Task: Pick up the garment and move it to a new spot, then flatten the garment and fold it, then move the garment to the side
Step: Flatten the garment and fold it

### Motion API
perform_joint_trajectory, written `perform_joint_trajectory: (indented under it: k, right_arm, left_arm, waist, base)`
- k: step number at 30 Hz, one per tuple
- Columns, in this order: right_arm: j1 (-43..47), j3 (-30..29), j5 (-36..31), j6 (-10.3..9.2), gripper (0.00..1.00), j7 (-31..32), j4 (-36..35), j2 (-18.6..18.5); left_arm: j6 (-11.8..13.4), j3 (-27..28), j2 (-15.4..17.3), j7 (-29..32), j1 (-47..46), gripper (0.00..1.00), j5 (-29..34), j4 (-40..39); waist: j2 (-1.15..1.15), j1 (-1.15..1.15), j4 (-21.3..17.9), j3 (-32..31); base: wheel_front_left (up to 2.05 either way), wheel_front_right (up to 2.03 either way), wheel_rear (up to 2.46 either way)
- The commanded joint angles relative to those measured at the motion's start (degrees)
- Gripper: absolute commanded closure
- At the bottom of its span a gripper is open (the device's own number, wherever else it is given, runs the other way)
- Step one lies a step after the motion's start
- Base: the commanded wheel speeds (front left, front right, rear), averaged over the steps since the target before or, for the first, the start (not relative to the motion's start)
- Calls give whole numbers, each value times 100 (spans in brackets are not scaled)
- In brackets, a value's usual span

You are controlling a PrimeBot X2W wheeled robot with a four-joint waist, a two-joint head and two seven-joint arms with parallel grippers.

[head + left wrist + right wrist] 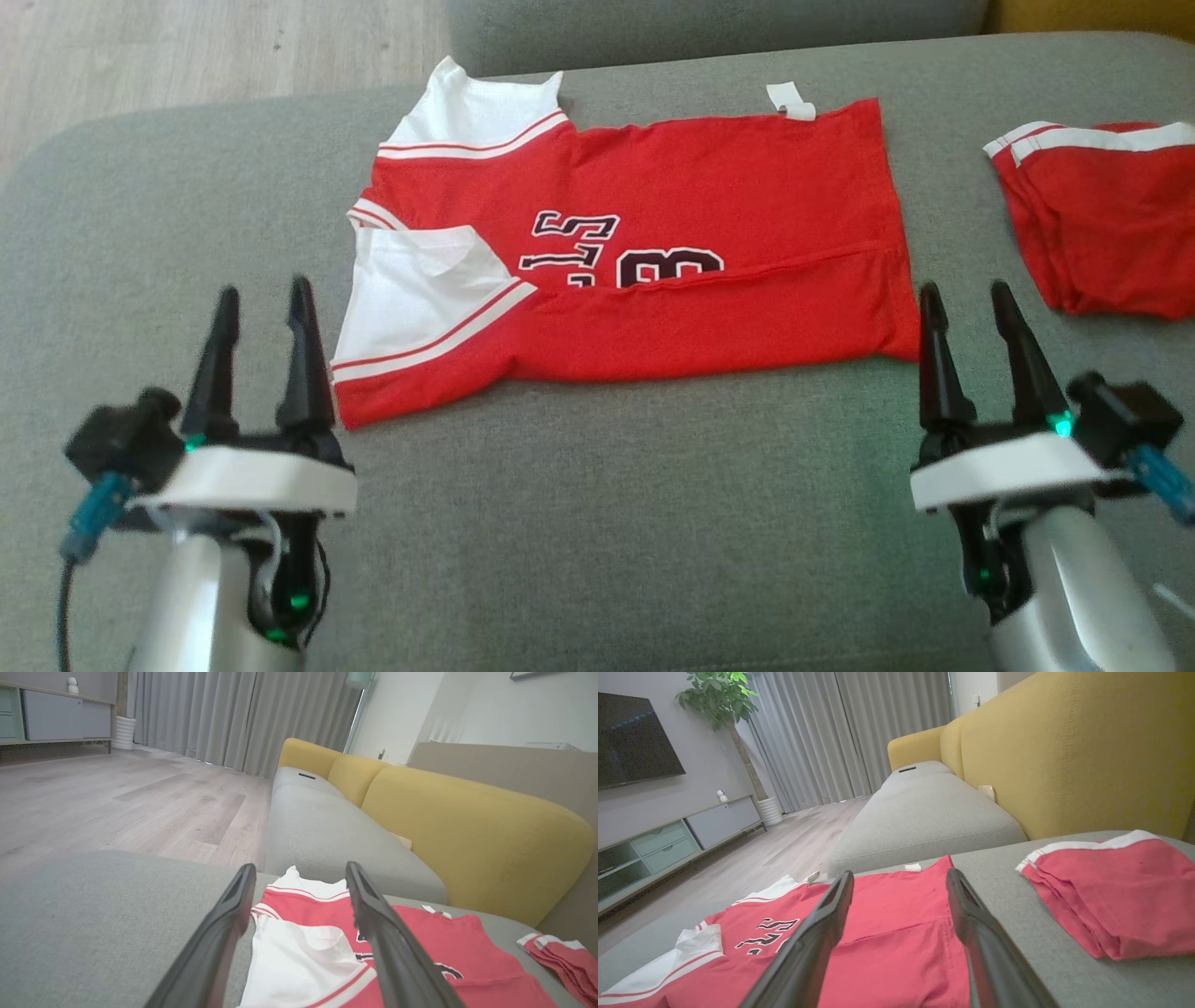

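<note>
Flanking the half-folded garment [653, 308], left fingers [303, 359] and right fingers [934, 359] stand spread.

A folded red cloth with white trim [1102, 224] is lying on the grey seat cushion [597, 523] to my right, with a yellow backrest [467, 826] rising behind it. Farther off, grey curtains [822, 732] are hanging to the wooden floor [117, 793], and a potted plant [721, 695] is standing beside a low cabinet [668, 840] under a dark television [630, 742].
</note>
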Motion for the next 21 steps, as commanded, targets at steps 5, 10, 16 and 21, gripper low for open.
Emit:
perform_joint_trajectory:
  k: [5, 10, 16, 21]
  right_arm:
    - [149, -54, -240, -5, 0, -61, -478, 161]
    - [143, -87, -331, -5, 0, 24, -631, 200]
    - [83, -38, -364, -5, 0, 161, -804, 212]
    - [79, -4, -365, -5, 0, 229, -881, 217]
  left_arm:
    - [-109, 282, -29, -29, 23, 0, 220, 27]
    - [-173, 281, -48, -29, -81, 0, 383, 219]
    - [-92, 206, -53, -29, -330, 0, 606, 990]
    - [-68, 57, 1, -23, -613, 0, 732, 1917]
  waist:
    - [0, 0, -19, 57]
    - [0, 0, -24, 173]
    - [0, 0, -86, 308]
    - [0, 0, -178, 424]
  base:
    - [0, 0, 0]
    - [0, 0, 0]
    - [0, 0, 0]
    - [0, 0, 0]
